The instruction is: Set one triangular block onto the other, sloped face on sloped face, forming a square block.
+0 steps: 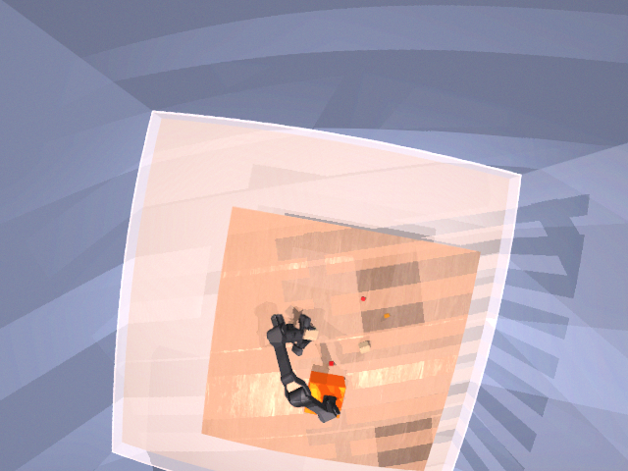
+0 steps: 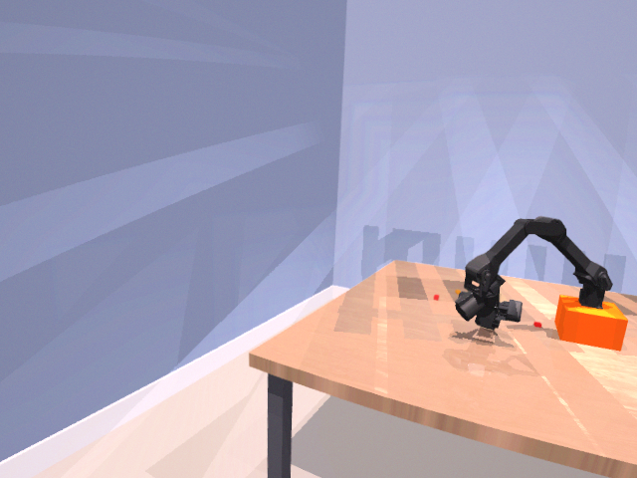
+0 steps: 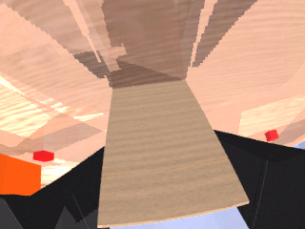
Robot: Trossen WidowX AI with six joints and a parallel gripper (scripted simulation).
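Observation:
A tan wooden triangular block (image 3: 168,153) fills the middle of the wrist view, lying between my dark fingers with its far end down at the table. From above, the same block (image 1: 310,335) shows at my gripper (image 1: 305,333). In the side view my gripper (image 2: 486,324) hangs low, just over the table top. The fingers are closed on the block, which still lies between them. The other triangular block (image 1: 364,345) rests on the table a short way to the right, apart from the gripper. It is hidden in the side view.
The arm's orange base (image 2: 590,323) stands near the table's edge, also seen from above (image 1: 327,389). Small red markers (image 1: 363,298) (image 1: 331,362) and an orange marker (image 1: 386,315) lie on the table top.

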